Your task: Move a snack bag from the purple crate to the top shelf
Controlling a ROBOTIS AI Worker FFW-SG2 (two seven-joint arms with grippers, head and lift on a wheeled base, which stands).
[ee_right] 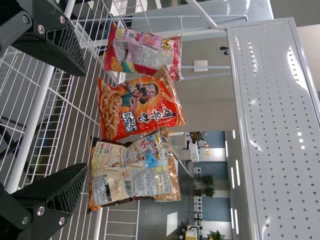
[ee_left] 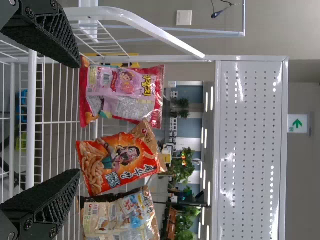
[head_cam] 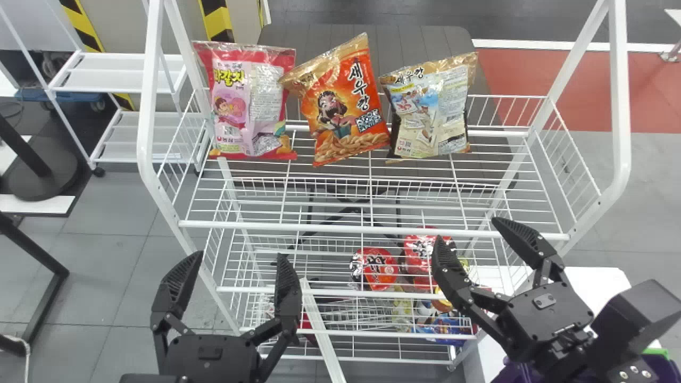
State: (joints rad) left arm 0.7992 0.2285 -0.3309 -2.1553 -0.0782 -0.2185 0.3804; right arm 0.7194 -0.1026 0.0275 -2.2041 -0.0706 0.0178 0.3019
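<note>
Beige bag point(head_cam: 430, 111) beyond right hand point(head_cam: 468, 230)

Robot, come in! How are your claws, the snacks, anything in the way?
Left gripper, right gripper open, empty. Three snack bags on top shelf. Right arm partly hides purple crate.

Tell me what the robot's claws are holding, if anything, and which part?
Nothing is held: the left claw and the right claw are both open and empty. The three snack bags are on the top shelf.
</note>
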